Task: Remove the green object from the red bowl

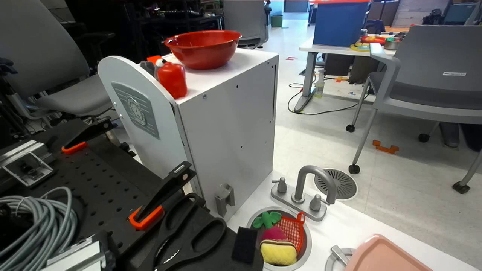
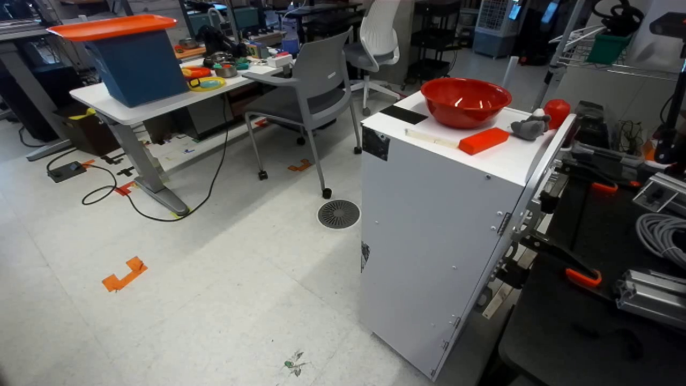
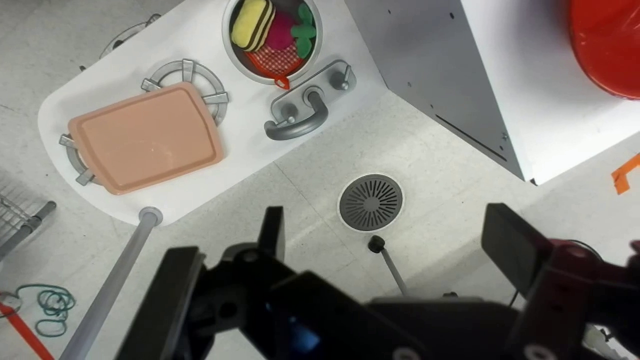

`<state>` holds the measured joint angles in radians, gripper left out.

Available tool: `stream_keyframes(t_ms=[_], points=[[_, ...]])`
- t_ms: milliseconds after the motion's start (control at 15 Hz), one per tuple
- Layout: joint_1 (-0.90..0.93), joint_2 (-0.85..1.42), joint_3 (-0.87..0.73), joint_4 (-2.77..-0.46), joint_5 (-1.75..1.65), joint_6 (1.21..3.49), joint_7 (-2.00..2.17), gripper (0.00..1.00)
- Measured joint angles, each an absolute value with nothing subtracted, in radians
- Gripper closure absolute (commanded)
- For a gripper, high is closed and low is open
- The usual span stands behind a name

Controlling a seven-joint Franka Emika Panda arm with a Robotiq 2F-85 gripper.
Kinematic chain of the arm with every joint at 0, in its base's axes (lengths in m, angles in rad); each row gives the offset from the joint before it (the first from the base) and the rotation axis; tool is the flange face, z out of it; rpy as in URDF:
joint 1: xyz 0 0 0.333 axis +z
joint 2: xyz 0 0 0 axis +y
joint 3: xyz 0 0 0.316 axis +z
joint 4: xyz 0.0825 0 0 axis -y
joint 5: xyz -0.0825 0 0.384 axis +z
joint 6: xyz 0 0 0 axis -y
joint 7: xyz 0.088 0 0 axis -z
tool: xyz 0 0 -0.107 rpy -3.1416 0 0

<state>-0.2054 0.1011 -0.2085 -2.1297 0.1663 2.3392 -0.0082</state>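
The red bowl [image 2: 465, 110] is set upright on top of the white cabinet [image 2: 429, 241], as is seen in both exterior views, and is cut off by the frame edge at two o'clock in the wrist view. Its bottom is hidden, so whether the green object is held inside cannot be told. In an exterior view, the bowl is accompanied by an orange-red block [image 2: 484, 141] just beside it at five o'clock, a grey-and-white toy [image 2: 528, 128] at four o'clock and a red pepper-shaped toy [image 2: 557, 112] at three o'clock. In the wrist view, the jaws of the gripper [image 3: 387, 225] are spread wide, with a round floor drain [image 3: 371, 202] framed between them. Between eleven and twelve o'clock there, a round sink [image 3: 225, 30] is occupied by a yellow striped plush [image 3: 251, 24], a magenta plush [image 3: 280, 32] with green leaves [image 3: 304, 31] and a red checked cloth [image 3: 277, 60], and a grey faucet [image 3: 318, 107] is mounted just beside it at five o'clock. Between nine and ten o'clock, a pink tray [image 3: 145, 137] is laid over two burner rings [image 3: 215, 98]
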Motion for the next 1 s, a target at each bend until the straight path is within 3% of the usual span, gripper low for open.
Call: stream_keyframes(t_ms=[1000], points=[[-0.202,0.058,-0.203,-2.151,0.159,2.339,-0.013,0.00]])
